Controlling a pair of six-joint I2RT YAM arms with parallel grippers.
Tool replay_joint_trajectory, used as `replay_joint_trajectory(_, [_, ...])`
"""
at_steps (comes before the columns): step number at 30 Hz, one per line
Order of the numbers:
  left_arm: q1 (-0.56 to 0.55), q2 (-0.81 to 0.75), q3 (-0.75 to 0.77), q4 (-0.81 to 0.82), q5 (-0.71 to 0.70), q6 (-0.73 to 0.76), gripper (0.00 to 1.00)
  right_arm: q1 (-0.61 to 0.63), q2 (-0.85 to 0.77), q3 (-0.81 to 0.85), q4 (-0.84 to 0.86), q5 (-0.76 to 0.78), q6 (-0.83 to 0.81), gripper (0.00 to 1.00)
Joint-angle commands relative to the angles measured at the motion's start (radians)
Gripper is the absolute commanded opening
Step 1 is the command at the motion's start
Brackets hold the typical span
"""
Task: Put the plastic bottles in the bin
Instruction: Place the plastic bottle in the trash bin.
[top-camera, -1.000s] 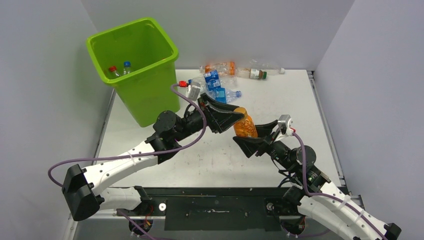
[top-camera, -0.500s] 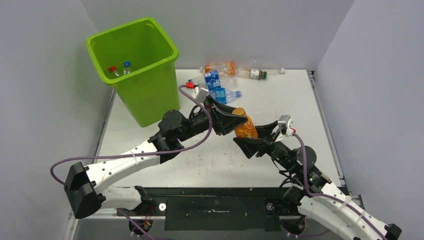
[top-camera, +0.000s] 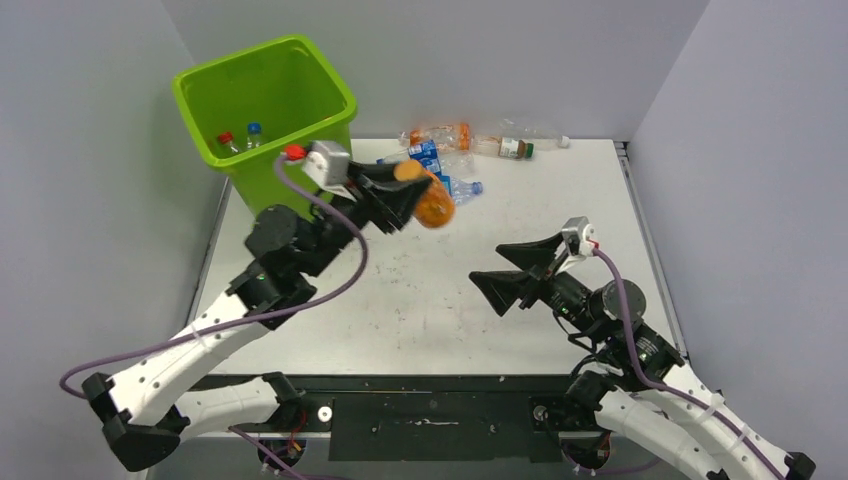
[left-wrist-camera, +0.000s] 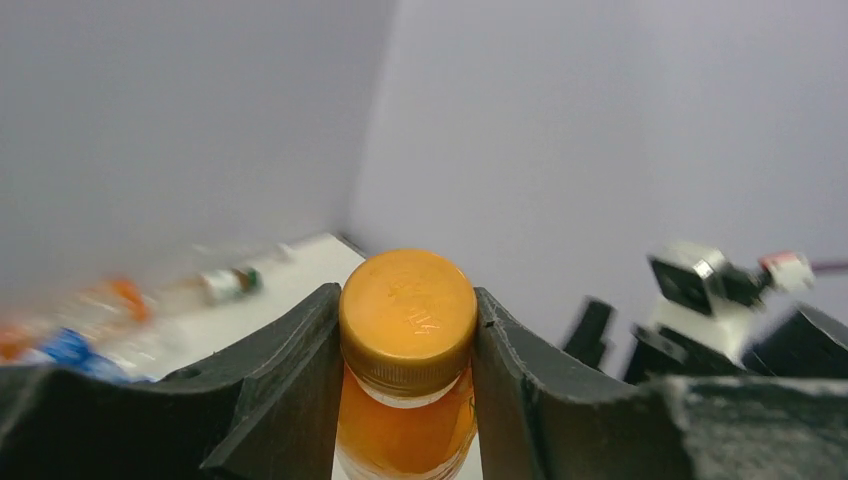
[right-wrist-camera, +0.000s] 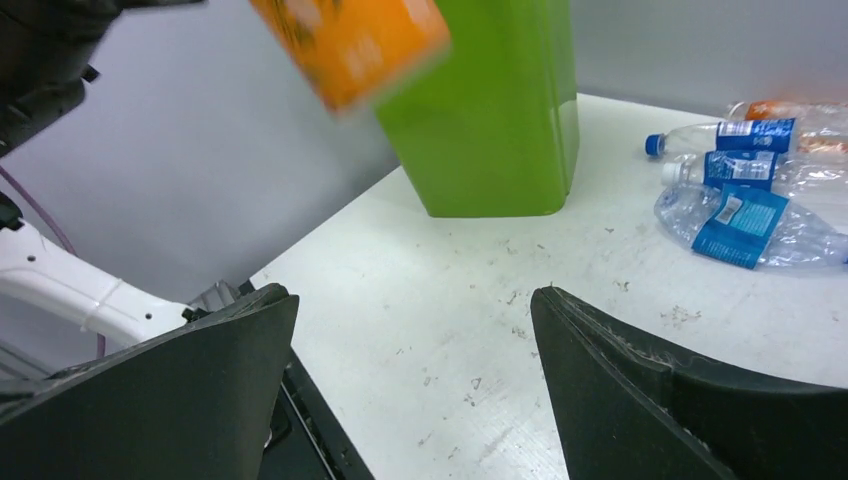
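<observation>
Left pincer (top-camera: 400, 192) clamps the orange-capped bottle (top-camera: 432, 205) at the neck, aloft, long axis running 11 to 5 o'clock. The lime-green bin (top-camera: 300, 205) stands near at its 10 o'clock, so it looks like the left arm's drop. Right pincer (top-camera: 512, 272) gapes empty over the worktop (top-camera: 430, 310). Print on the blue-labelled bottles (right-wrist-camera: 742, 222) is too small to read.

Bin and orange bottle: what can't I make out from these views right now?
1. Bin inside, top view: its near wall hides most of the floor; only two caps show.
2. Orange bottle, left wrist view: left gripper covers the body; right wrist view: top edge cuts it off, blurred.
3. Far bottles, top view: too small to count, partly behind the held bottle; left wrist view: blurred.
</observation>
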Motion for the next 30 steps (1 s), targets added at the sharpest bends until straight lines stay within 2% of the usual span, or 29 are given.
replay_joint_trajectory(1, [0.073,-0.098,0.208,-0.120,-0.373,0.365,0.00,0.002,-0.062,0.069,-0.100,0.098,0.001,0.90])
replay_joint_trajectory(2, [0.106,-0.092,0.233,-0.121,-0.442,0.434,0.00,0.001,-0.076,0.061,-0.109,0.131,0.009,0.90])
replay_joint_trajectory(4, [0.202,-0.059,0.302,-0.142,-0.489,0.502,0.00,0.001,-0.102,0.038,-0.126,0.225,0.043,0.90])
replay_joint_trajectory(8, [0.467,0.051,0.468,-0.255,-0.410,0.373,0.00,0.001,-0.140,-0.021,-0.134,0.349,0.096,0.89])
replay_joint_trajectory(11, [0.623,0.157,0.554,-0.269,-0.342,0.246,0.00,0.001,-0.158,-0.046,-0.139,0.412,0.111,0.90])
replay_joint_trajectory(16, [0.713,0.331,0.672,-0.239,-0.313,0.176,0.00,0.001,-0.184,-0.070,-0.167,0.509,0.117,0.90])
replay_joint_trajectory(22, [0.750,0.544,0.825,-0.221,-0.323,0.165,0.00,0.001,-0.177,-0.086,-0.159,0.499,0.096,0.90])
replay_joint_trajectory(24, [0.751,0.591,0.847,-0.161,-0.333,0.176,0.08,0.001,-0.165,-0.084,-0.162,0.493,0.077,0.90])
replay_joint_trajectory(25, [0.751,0.609,0.862,-0.143,-0.337,0.179,0.17,0.001,-0.159,-0.085,-0.163,0.495,0.072,0.90])
replay_joint_trajectory(27, [0.743,0.637,0.898,-0.125,-0.346,0.183,0.52,0.001,-0.154,-0.088,-0.162,0.500,0.070,0.89])
replay_joint_trajectory(30, [0.692,0.606,0.889,-0.061,-0.411,0.218,0.83,0.001,-0.151,-0.095,-0.163,0.504,0.070,0.90])
